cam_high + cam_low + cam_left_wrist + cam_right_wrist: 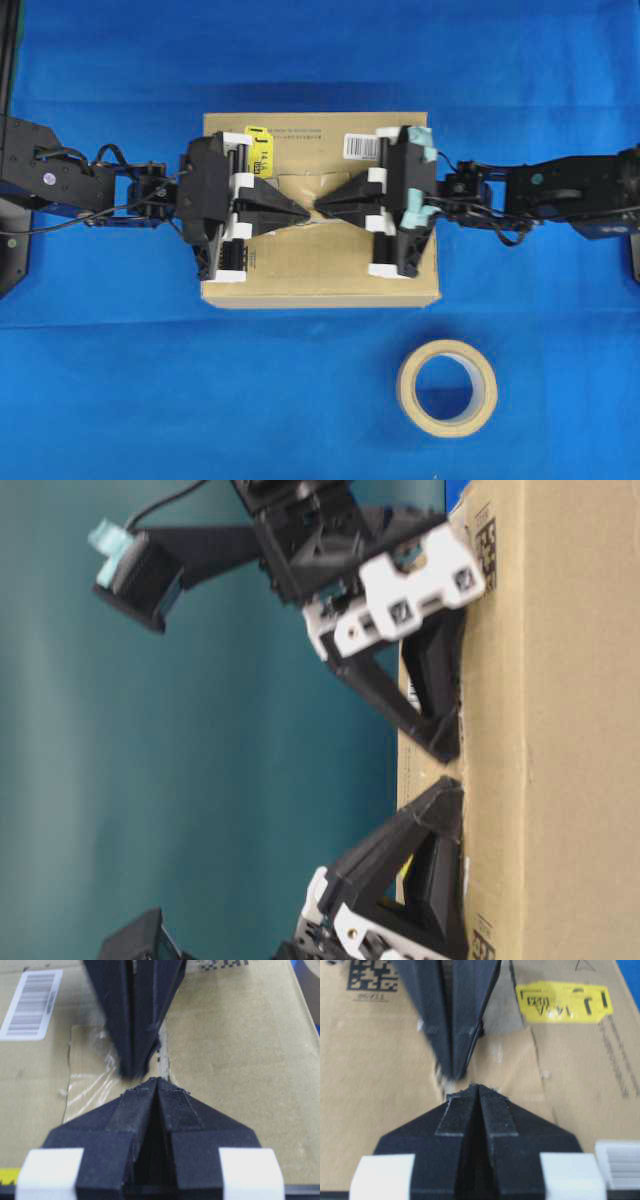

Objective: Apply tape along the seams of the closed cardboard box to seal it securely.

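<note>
From above, the large brown cardboard box [320, 270] sits mid-way on the blue surface [120, 380], with the beige ring-shaped tape roll [447, 388] near it. Both claws, left [303, 210] and right [320, 207], are clenched and empty, tip to tip over the dark seam [161, 1057]. The overhead and wrist views show a tan tape patch [507, 1067] lying there.

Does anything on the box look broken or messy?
Yes. The seam down the middle of the cardboard box is ragged, with torn, crinkled clear old tape beside it. Both grippers, left and right, are shut, tips meeting there. The tape roll lies off on the cloth.
</note>
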